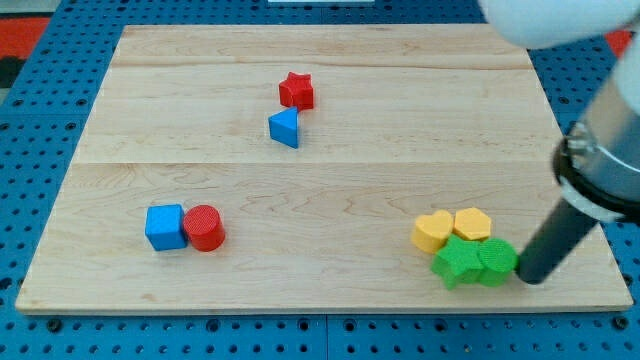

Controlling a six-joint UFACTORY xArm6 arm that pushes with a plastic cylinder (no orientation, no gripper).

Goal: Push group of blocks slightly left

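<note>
Camera view: no pincer is fitted, so nothing is spread, pressed together or pinching; the arm is ending in a dark rod coming down from the view's upper right. My tip [530, 277] is sitting on the wooden board [330, 190] at the view's lower right, just beside the right edge of the green cylinder block [496, 261]; whether it is actually touching cannot be told.

The group is lying near the board's lower right corner. It is made up of four blocks packed together: a yellow heart block [432, 231], a yellow hexagon block [472, 223], a green star block [458, 262] and the green cylinder block. The yellow pair is sitting above the green pair, and the neighbours are appearing to touch. The cluster's long axis is running roughly left to right across the view, tilting slightly down toward the right.

Elsewhere, a blue cube [165, 227] and a red cylinder [205, 228] are sitting side by side, touching, at the lower left. A red star block [296, 90] is sitting just above a blue triangle block [285, 128] near the top centre, well apart from the group.
</note>
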